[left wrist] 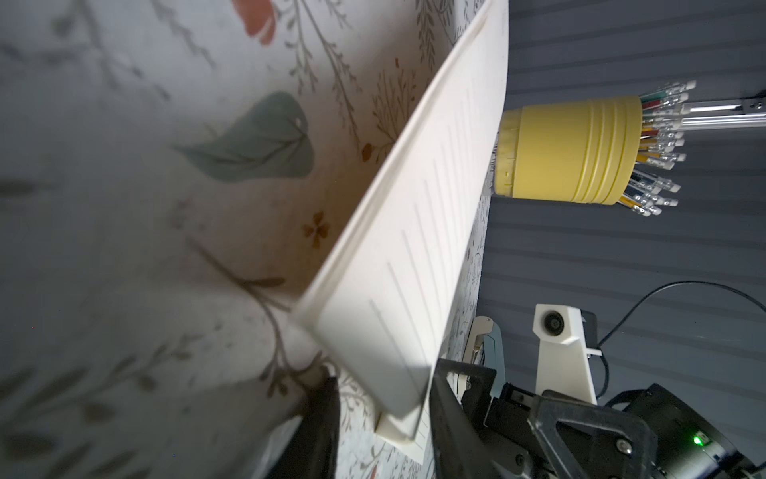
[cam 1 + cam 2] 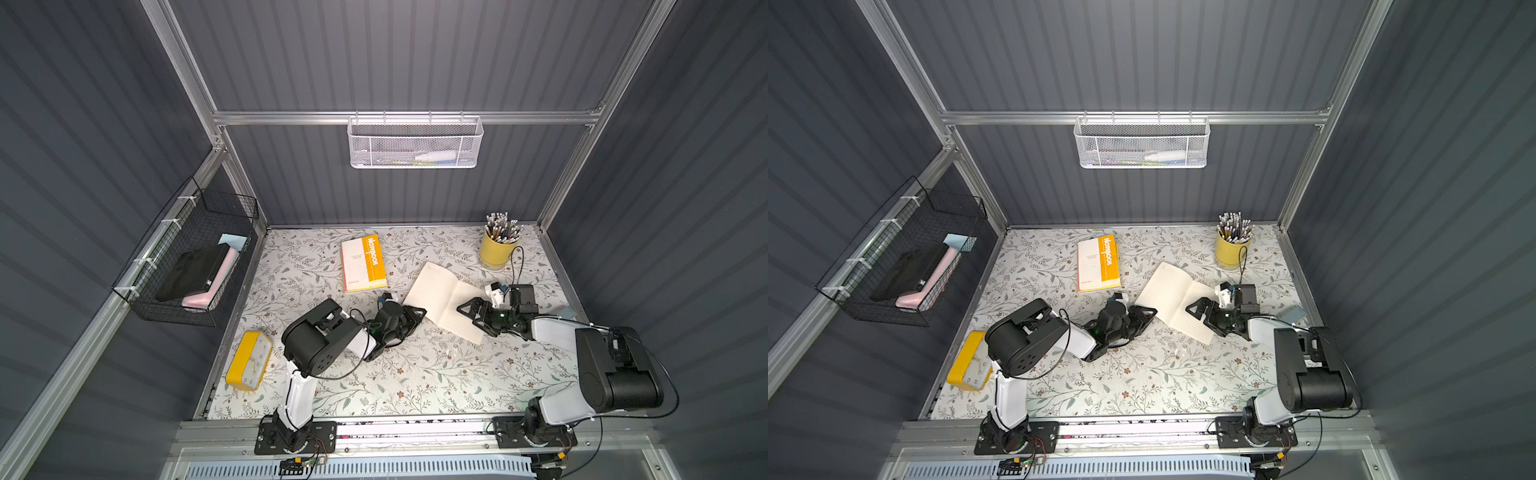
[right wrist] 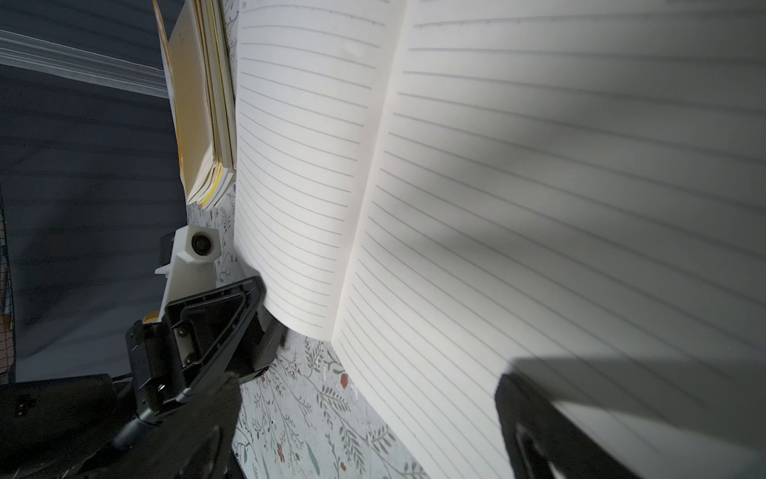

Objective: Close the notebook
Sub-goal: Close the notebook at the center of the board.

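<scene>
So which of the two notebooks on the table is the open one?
The cream lined notebook near the yellow pencil cup is open, with both pages showing. The yellow-covered notebook further back lies shut, cover up.

An open lined notebook (image 2: 1169, 297) lay slantwise on the floral bench (image 2: 1142, 374). The left gripper (image 2: 1149, 312) met the near edge of its left page, and the right gripper (image 2: 1196, 309) hung over the right page. Behind sat a closed orange notebook (image 2: 1099, 264) and a yellow cup (image 2: 1230, 251) of pencils (image 2: 1235, 226). A yellow clock (image 2: 966, 368) lay beside the left arm (image 2: 1025, 336).
</scene>
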`<act>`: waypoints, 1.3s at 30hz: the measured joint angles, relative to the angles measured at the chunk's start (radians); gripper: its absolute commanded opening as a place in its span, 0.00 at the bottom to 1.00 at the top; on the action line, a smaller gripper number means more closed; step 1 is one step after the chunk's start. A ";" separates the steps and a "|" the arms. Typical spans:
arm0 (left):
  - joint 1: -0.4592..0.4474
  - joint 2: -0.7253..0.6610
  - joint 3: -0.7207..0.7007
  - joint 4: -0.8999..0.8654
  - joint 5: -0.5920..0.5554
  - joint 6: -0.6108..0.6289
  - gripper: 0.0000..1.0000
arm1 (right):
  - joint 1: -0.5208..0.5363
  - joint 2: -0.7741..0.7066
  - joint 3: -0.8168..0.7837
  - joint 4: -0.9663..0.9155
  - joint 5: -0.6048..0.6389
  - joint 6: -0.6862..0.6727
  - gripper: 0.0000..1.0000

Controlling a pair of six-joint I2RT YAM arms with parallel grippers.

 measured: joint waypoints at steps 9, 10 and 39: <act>0.000 0.048 0.020 0.064 -0.056 0.017 0.08 | 0.000 0.006 0.000 0.010 -0.009 0.001 0.99; 0.000 0.048 0.020 0.069 -0.063 0.021 0.03 | 0.000 0.010 0.000 0.015 -0.013 0.002 0.99; 0.001 -0.426 0.135 -0.781 -0.490 0.759 0.00 | 0.011 -0.021 0.003 -0.050 -0.023 0.010 0.99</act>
